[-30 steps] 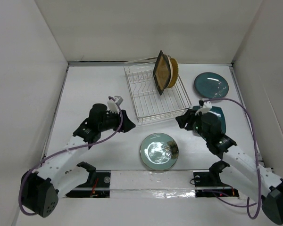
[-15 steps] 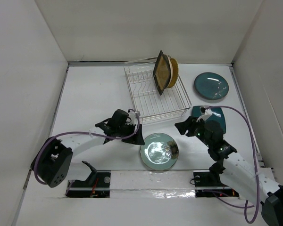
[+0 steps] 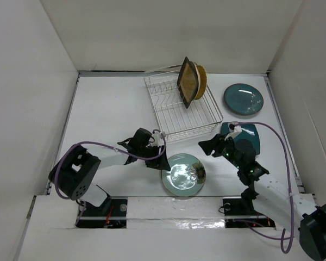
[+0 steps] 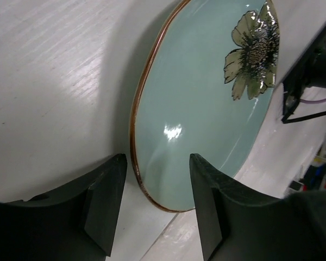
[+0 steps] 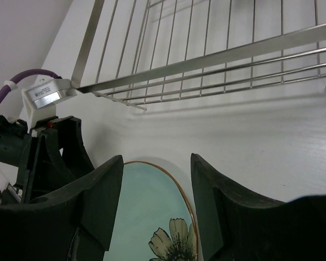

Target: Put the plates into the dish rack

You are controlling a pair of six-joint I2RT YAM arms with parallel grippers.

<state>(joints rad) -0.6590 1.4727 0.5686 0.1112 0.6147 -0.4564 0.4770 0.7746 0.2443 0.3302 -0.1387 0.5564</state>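
The left gripper (image 3: pixel 154 158) sits low on the table (image 3: pixel 106 103) at the left rim of the pale green plate (image 3: pixel 183 174); its jaws are spread, one finger (image 4: pixel 105 202) outside the brown rim and the other over the glazed face, with nothing pinched yet. This straddling pose suits an edge grasp, since a flat plate offers no other hold. The green plate lies flat near the front edge, apart from the dish rack (image 3: pixel 192 131); it is not yet loaded.

The rack stands behind the plate, at an angle; a square mustard plate (image 3: pixel 186 82) and a round tan plate (image 3: pixel 200 81) stand upright at its far end, so the near tine rows are free.

The right gripper (image 3: pixel 207 145) hovers between the rack's front rail and the green plate; its jaws are also spread and hold nothing, and it is probably placed to steady or take the plate. A square teal plate (image 3: pixel 251 135) lies under the right arm; a round teal plate (image 3: pixel 243 99) lies flat beside the rack's right side; both await loading.
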